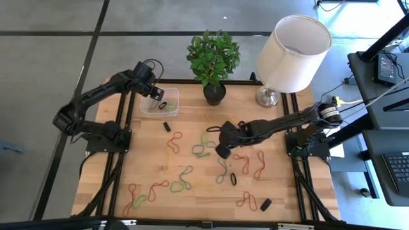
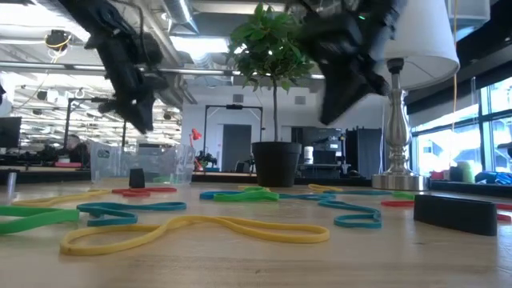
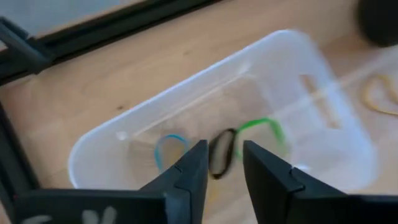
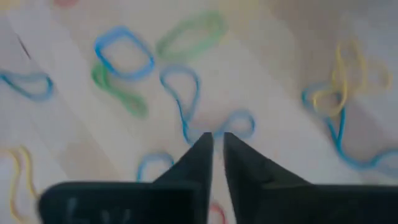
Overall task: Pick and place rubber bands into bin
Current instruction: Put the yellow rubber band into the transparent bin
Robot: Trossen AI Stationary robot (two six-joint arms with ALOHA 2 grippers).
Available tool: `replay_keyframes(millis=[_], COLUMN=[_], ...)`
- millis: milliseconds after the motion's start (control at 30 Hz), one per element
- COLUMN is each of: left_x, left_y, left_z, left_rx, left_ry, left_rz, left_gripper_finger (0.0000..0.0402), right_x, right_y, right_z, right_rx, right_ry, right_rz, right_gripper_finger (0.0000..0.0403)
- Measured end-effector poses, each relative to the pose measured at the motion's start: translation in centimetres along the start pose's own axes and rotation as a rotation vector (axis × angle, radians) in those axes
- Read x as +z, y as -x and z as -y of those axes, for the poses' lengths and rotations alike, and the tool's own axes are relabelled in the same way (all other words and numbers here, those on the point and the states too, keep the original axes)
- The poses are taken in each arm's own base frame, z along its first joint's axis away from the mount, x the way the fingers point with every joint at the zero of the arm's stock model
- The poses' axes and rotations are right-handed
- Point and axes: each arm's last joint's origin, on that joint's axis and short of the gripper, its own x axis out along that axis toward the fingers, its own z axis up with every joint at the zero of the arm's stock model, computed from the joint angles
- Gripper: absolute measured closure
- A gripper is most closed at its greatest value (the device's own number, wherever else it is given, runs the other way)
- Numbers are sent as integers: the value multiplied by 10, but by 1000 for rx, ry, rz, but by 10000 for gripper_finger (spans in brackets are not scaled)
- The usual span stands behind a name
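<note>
the left gripper (image 3: 222, 163) hovers over the clear bin (image 1: 148, 105) near the surface's far left corner, its jaws parted narrowly and empty; a black, a green and a blue band lie in the bin. the right gripper (image 4: 217, 138) hangs above the rubber bands (image 1: 203, 150) strewn mid-surface, its jaws nearly closed, holding nothing that shows.

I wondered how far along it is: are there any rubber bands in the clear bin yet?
Yes, the left wrist view shows a black rubber band, a green one and a blue one lying inside the clear bin.
</note>
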Motion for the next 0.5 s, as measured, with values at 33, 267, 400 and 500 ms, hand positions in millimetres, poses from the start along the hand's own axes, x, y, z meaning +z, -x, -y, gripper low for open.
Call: replay_keyframes(millis=[33, 267, 400, 500], left_x=[-2, -25, -40, -50], left_y=[5, 41, 56, 61], left_z=[4, 47, 77, 98], left_rx=[-12, -157, -269, -356], left_ry=[-5, -123, -245, -324], left_rz=[11, 118, 182, 201], left_gripper_finger=[318, 394, 400, 399], right_x=[-6, -46, -62, -68], right_y=[-1, 14, 19, 20], right_z=[4, 32, 50, 61], right_rx=[4, 124, 203, 231], right_ry=[-13, -42, -40, -51], right_rz=[-12, 36, 96, 123], right_gripper_finger=[378, 385, 385, 392])
